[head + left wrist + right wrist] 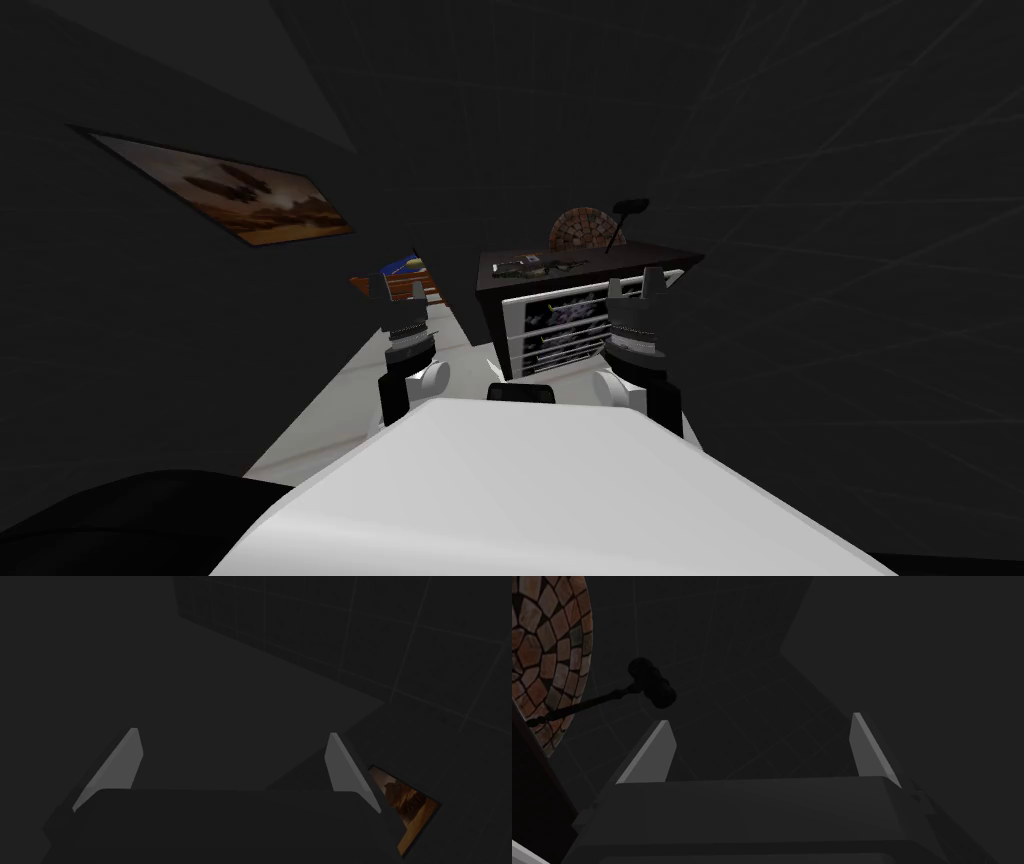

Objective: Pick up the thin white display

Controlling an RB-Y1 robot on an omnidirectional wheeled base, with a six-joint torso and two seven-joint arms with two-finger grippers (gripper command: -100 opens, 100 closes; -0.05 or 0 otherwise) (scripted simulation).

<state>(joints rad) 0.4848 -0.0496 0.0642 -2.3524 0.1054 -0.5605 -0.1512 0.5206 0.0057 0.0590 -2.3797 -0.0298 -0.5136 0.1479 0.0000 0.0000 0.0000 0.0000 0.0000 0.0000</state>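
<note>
A dark cabinet, its front made up of white-framed, dark-patterned drawers, stands straight ahead in the head view. My right gripper (633, 280) is raised in front of the drawers' right part and is open with nothing between its fingers (760, 718). My left gripper (401, 288) hangs left of the cabinet, apart from it. It is also open and holds nothing (233, 733), and it faces a dim wall.
On the cabinet top lie small dark items (535, 265), a round mosaic disc (583, 228) (552, 661) and a black long-handled thing (628, 210) (649, 683). A pale surface (340, 400) runs along the left. A framed picture (225, 190) hangs on the left wall.
</note>
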